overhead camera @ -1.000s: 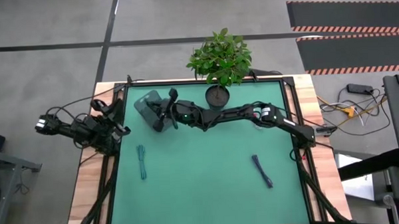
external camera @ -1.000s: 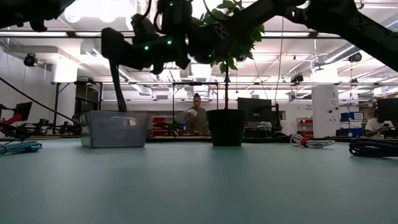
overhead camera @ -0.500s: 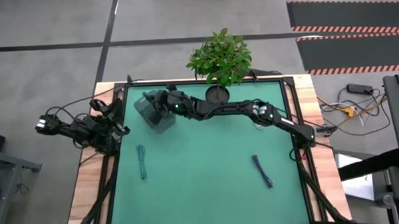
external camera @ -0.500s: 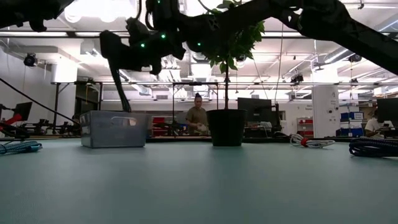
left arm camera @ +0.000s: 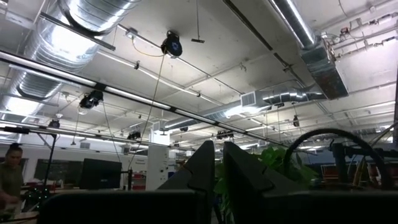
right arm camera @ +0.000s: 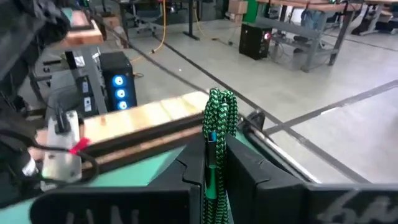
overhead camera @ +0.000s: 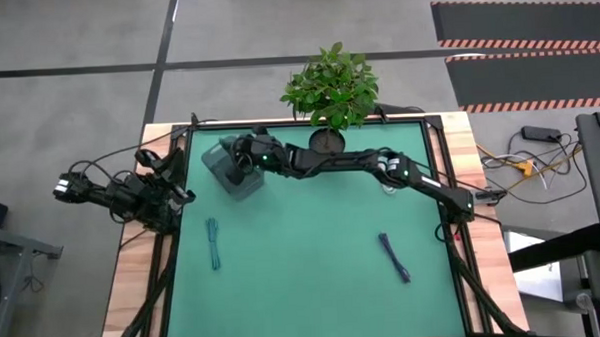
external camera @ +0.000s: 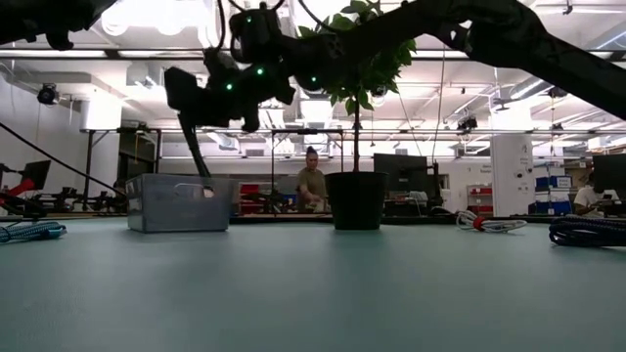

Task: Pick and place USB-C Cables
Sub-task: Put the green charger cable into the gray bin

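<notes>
My right gripper point(overhead camera: 229, 159) reaches across the table's far side and stands above the grey mesh basket point(overhead camera: 244, 182), shut on a green USB-C cable point(right arm camera: 219, 118). In the low view this cable point(external camera: 196, 147) hangs down toward the basket's rim point(external camera: 176, 178). A teal cable point(overhead camera: 214, 242) lies flat on the mat at the near left. At the near right lies a dark blue one point(overhead camera: 393, 257). A white-and-red cable point(external camera: 489, 225) shows on the mat's right side. My left gripper point(left arm camera: 217, 168) is shut on nothing, parked at the table's left edge and pointing up. My right gripper pinches the green cable bundle between its two fingers, one end of the bundle point(right arm camera: 215, 163) in the gap. The fingers reach out about level from the table's right. The rest of the bundle sticks out past the fingertips and hangs over the basket, lifted clear of the mat.
A potted plant point(overhead camera: 326, 143) stands at the far edge, right behind my right arm's forearm. The green mat point(overhead camera: 304, 268) is bordered by a wooden table edge. A person stands in the room beyond the table point(external camera: 311, 186).
My right gripper has moved toward the table's far left corner with the green cable, coming over the basket, and has tipped down from a slight upward slant to about level. The cable still hangs from it, clear of the mat.
</notes>
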{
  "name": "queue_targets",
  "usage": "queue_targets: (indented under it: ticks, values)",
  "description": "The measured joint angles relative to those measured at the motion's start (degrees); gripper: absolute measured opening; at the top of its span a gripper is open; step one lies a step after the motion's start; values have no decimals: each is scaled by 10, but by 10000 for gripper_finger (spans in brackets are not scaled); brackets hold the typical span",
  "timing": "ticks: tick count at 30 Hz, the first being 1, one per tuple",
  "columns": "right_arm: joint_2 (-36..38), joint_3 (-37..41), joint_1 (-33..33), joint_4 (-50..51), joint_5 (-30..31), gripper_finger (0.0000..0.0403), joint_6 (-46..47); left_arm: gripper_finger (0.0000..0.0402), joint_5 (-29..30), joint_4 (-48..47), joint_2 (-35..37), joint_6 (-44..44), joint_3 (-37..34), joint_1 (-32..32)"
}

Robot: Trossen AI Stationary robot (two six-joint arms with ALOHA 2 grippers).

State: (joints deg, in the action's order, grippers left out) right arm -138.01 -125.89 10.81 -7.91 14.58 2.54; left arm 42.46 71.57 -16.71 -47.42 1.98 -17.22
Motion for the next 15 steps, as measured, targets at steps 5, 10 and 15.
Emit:
queue_targets:
  ticks: [5,10,15]
  values:
    - [-16,1,0,1,4,27,6,19,0,0,1,0,0,0]
    - [-26,1,0,-2,5,29,7,19,0,0,1,0,0,0]
    - [-31,1,0,0,5,29,6,19,0,0,1,0,0,0]
